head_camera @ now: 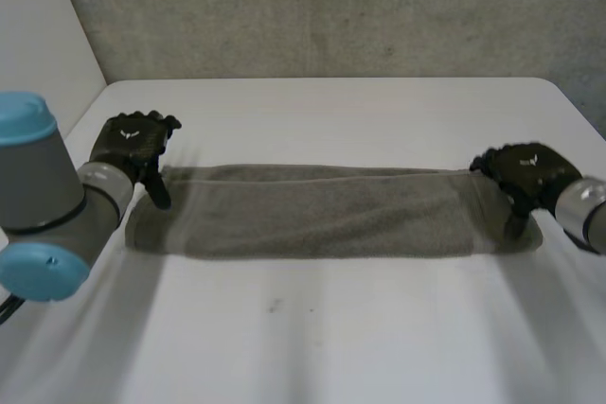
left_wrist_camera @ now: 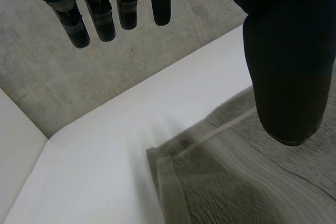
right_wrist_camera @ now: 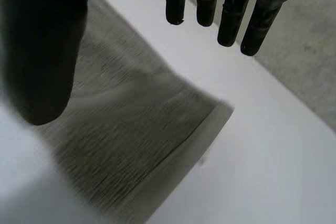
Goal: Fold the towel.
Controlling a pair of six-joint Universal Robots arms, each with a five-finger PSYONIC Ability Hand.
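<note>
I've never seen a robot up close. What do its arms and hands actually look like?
The left arm is thick grey cylinders with round light-blue caps; the right arm shows a grey wrist. The left hand and right hand are black, each with a small white mark on its back. Their fingers are slim and segmented, the thumb thick and rounded.

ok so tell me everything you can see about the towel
The towel is grey-brown terry cloth with a flat woven hem band at its short ends. It lies flat on the white table as a long narrow strip running side to side, folded lengthwise, with a layer's edge showing near its far side. The left hand is open over its left far corner, the right hand open over its right end; neither grips it.
</note>
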